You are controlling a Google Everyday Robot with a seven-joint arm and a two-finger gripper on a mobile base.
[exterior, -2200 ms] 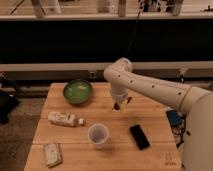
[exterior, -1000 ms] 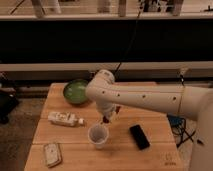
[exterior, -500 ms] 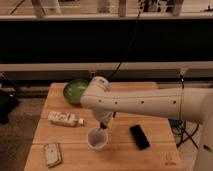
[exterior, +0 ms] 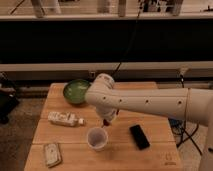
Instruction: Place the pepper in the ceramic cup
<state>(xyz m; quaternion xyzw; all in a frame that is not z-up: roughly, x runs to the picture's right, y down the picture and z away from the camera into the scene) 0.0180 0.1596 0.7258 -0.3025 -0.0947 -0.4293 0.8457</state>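
Note:
The white ceramic cup (exterior: pixel 97 138) stands upright on the wooden table (exterior: pixel 150 152), near the front middle. My gripper (exterior: pixel 105 121) hangs from the end of the big white arm (exterior: pixel 145 102), just above and slightly behind the cup's rim. It is shut on the small dark red pepper (exterior: pixel 105 123), whose tip points down toward the cup's mouth. Most of the gripper is hidden behind the arm's wrist.
A wide green bowl (exterior: pixel 76 91) sits at the table's back left. A white bottle (exterior: pixel 65 118) lies on its side left of the cup. A black phone (exterior: pixel 139 136) lies right of the cup. A small packet (exterior: pixel 51 154) lies at the front left corner.
My arm has swung left and forward from the table's middle right, carrying the pepper over to just above the cup. Nothing else has moved.

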